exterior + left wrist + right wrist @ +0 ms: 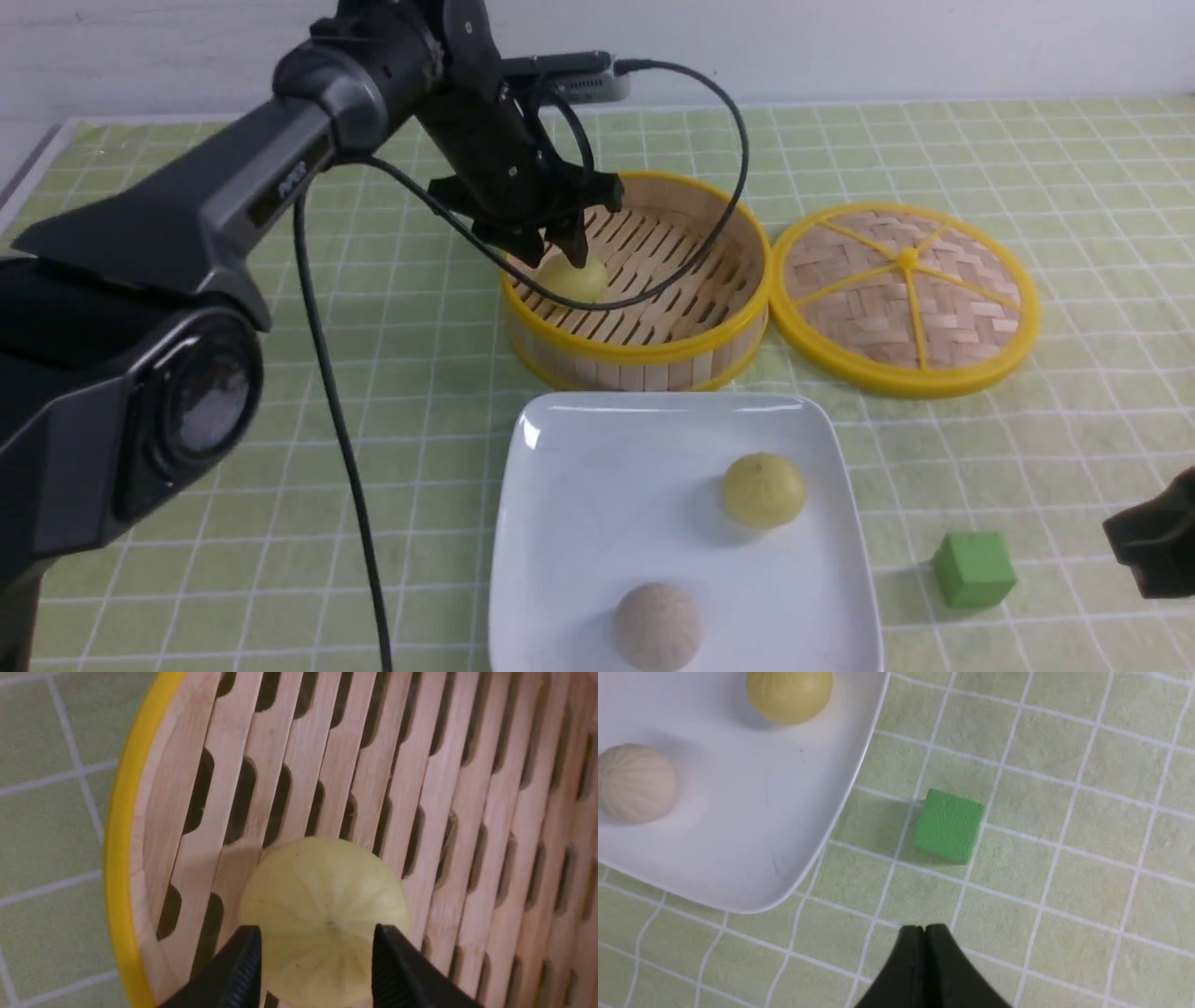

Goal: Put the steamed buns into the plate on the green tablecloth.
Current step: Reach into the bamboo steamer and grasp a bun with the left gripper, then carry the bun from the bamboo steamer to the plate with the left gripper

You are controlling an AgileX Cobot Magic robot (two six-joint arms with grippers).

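Observation:
One pale yellow steamed bun lies at the left inside the bamboo steamer basket. My left gripper hangs just over it, open, with a finger on either side of the bun's top. The other yellow steamed bun rests on the white square plate, which stands on the green tablecloth. My right gripper is shut and empty, well above the cloth near a green cube; only its edge shows in the front view.
A grey-brown bun lies at the plate's near side. The steamer's woven lid lies flat right of the basket. The small green cube sits right of the plate. The left arm's cable hangs over the cloth.

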